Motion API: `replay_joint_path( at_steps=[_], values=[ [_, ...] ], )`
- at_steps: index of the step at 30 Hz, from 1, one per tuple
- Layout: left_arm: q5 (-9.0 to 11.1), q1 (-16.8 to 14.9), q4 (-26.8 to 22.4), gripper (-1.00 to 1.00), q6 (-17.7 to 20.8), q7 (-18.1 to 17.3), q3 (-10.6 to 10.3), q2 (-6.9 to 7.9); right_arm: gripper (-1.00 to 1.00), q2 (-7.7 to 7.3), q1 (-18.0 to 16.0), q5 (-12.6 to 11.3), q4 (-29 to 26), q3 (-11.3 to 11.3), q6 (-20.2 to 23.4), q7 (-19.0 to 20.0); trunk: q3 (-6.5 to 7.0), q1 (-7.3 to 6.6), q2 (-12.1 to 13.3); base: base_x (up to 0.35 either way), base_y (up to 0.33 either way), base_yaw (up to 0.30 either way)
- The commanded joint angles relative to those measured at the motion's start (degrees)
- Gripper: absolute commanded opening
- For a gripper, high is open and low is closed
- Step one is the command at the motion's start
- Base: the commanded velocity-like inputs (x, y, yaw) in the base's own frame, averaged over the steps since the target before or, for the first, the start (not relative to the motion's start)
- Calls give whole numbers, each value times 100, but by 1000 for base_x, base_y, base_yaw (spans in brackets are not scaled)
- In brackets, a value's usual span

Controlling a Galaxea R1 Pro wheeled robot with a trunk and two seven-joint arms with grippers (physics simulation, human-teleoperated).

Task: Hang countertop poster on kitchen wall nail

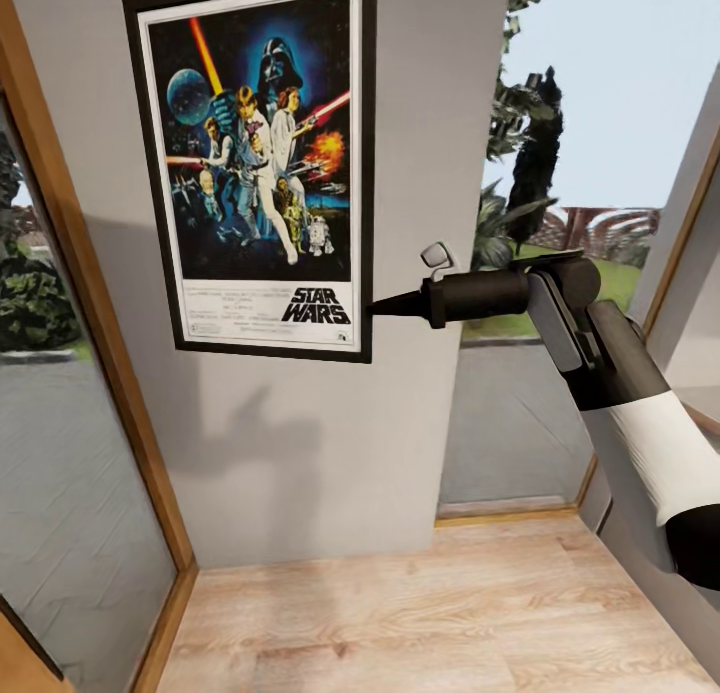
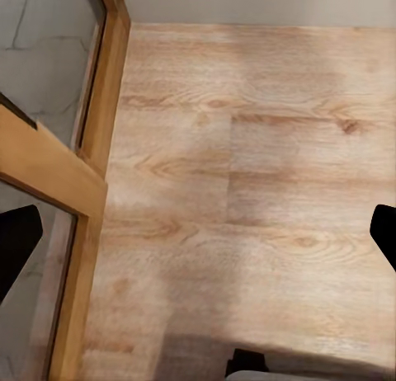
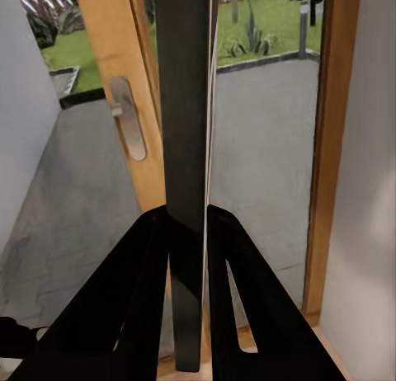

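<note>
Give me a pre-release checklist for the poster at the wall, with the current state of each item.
1. Right claw grips the poster at its lower right edge: ok; the right wrist view shows both fingers closed on the frame edge.
2. Poster flat against the grey wall: not ok, the right wrist view shows a gap.
3. Poster upright: ok, it only seems to lean slightly in the head view.
4. Poster caught on a wall nail: cannot tell, no nail is visible.
5. Left claw free of the work: ok, it is open above the wooden floor.
</note>
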Motion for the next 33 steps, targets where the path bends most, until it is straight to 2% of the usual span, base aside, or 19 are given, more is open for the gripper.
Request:
replay_joint_path(
  at_steps=[1, 33],
  values=[
    [0, 2, -3, 100, -8, -42, 22, -3, -100, -4, -3, -22, 2, 8, 32, 7, -1, 3, -2, 164, 10, 0],
    [0, 2, -3, 100, -7, -42, 22, -3, -100, -20, 2, -30, 2, 8, 23, 200, -1, 3, -2, 319, 1, 0]
  ],
)
